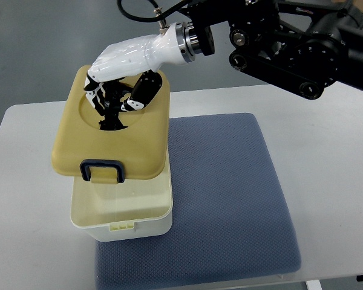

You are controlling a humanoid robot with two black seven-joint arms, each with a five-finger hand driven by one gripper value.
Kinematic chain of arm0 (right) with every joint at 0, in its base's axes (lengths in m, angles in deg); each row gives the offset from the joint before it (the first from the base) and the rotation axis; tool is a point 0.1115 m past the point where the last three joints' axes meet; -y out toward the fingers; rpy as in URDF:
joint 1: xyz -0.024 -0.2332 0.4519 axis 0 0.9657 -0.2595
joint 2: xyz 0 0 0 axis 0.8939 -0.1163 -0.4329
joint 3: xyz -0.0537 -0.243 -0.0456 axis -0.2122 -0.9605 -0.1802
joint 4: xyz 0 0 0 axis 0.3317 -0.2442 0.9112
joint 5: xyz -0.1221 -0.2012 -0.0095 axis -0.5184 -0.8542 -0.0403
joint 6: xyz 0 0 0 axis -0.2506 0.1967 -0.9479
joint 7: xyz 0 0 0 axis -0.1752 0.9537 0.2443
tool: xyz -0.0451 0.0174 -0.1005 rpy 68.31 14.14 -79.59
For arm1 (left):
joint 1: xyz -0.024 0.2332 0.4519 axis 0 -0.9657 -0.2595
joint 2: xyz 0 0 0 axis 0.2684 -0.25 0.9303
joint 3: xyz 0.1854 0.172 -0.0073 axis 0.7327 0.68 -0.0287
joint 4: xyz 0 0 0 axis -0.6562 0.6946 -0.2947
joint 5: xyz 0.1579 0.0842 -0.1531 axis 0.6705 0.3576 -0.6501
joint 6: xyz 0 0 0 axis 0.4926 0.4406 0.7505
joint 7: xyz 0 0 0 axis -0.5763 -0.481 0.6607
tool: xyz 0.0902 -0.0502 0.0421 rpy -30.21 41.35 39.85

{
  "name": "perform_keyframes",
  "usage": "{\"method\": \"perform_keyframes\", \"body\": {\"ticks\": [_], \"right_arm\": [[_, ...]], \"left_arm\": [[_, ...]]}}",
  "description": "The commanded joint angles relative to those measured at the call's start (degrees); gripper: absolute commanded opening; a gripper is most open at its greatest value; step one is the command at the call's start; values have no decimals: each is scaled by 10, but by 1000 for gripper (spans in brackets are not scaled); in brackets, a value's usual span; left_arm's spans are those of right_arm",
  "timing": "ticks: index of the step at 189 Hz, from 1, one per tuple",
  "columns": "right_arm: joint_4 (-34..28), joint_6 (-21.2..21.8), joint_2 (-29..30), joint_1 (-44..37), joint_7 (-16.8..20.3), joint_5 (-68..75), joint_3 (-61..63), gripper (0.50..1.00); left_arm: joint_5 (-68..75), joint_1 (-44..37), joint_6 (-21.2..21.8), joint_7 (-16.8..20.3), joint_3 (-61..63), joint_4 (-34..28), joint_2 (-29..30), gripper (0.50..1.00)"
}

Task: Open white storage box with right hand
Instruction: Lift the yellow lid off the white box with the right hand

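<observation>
Yellow lid (115, 142) lifted off white box (124, 208), latch toward camera; right hand (118, 78) gripping lid.

Count: one storage box (126, 214), one yellow lid (112, 130), one blue-grey mat (230, 199), one white table (327, 181), one robot hand (118, 81) in frame.
</observation>
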Motion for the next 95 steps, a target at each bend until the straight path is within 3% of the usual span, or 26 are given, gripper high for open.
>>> {"method": "perform_keyframes", "body": {"ticks": [1, 59, 95], "right_arm": [[7, -7, -34, 4, -1, 8, 12, 500], [29, -58, -136, 69, -1, 16, 15, 500], [40, -90, -158, 128, 0, 16, 14, 500]], "left_arm": [[0, 0, 0, 0, 0, 0, 0, 1000], [0, 0, 0, 0, 0, 0, 0, 1000], [0, 0, 0, 0, 0, 0, 0, 1000]]}}
